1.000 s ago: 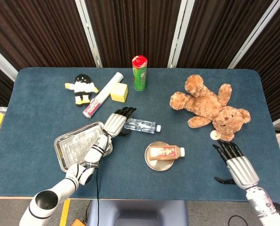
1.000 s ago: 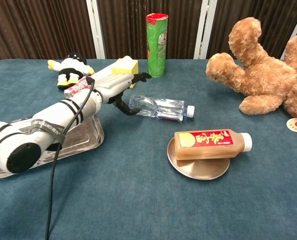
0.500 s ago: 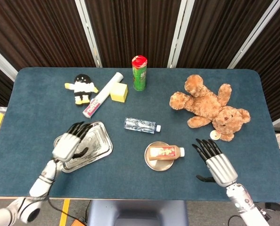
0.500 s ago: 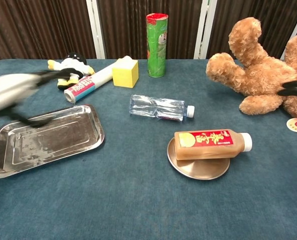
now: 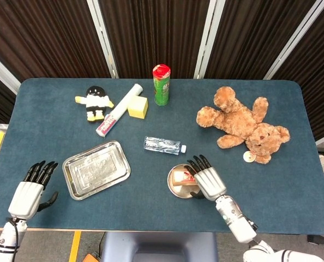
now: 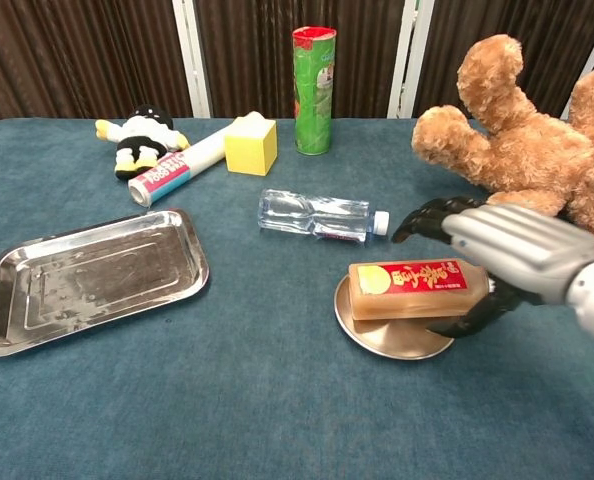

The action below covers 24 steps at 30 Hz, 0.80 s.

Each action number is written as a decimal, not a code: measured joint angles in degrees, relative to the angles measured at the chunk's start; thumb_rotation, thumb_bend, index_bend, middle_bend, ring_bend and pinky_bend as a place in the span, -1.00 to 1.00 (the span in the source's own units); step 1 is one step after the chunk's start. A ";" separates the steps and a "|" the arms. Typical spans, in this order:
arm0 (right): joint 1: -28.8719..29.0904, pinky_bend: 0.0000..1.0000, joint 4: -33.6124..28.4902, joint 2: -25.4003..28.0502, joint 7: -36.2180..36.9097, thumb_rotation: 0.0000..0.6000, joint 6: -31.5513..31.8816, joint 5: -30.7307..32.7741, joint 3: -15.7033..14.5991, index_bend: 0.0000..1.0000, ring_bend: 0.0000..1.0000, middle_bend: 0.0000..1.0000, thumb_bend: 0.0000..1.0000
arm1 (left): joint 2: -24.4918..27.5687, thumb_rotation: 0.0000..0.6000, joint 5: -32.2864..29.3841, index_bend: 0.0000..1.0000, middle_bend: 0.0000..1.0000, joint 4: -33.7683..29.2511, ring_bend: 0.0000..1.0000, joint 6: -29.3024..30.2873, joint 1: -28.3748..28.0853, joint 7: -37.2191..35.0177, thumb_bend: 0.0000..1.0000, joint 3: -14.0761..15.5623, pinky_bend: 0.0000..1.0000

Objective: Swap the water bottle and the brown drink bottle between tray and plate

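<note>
Dark curtains back one blue table [image 5: 293,180] holding one tray [image 5: 96,169], one plate [image 6: 377,335] and two bottles — the water bottle [image 5: 163,145] on the cloth at centre, the brown drink bottle [image 6: 417,287] on the plate. Since half a second ago the right hand [image 5: 208,180] has moved over that bottle, fingers spread; the left hand [image 5: 29,192] has withdrawn to lower left, open.

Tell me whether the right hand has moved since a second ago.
Yes. The right hand moved left, from near the teddy bear to over the brown drink bottle on the plate.
</note>
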 measured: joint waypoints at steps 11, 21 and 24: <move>4.38 0.14 6.44 -5.88 -4.12 1.00 -2.14 8.30 2.34 0.12 -0.11 -0.04 -0.29 | 0.66 1.00 1.14 -1.00 -0.85 -0.18 -0.97 -2.12 0.66 -1.69 -0.28 -1.43 -0.80; 4.77 0.84 4.98 -5.60 -1.40 1.00 -0.31 7.85 1.42 0.74 0.67 0.53 -0.20 | 0.85 1.00 1.88 -1.00 -0.85 -0.85 -0.97 -3.96 1.08 -1.88 -0.28 -2.11 -0.80; 4.49 0.85 2.31 -4.50 0.40 1.00 1.32 5.29 0.74 0.75 0.69 0.54 -0.20 | 0.91 1.00 2.36 -1.00 -0.85 -1.15 -0.97 -3.94 1.37 -1.64 -0.28 -2.24 -0.80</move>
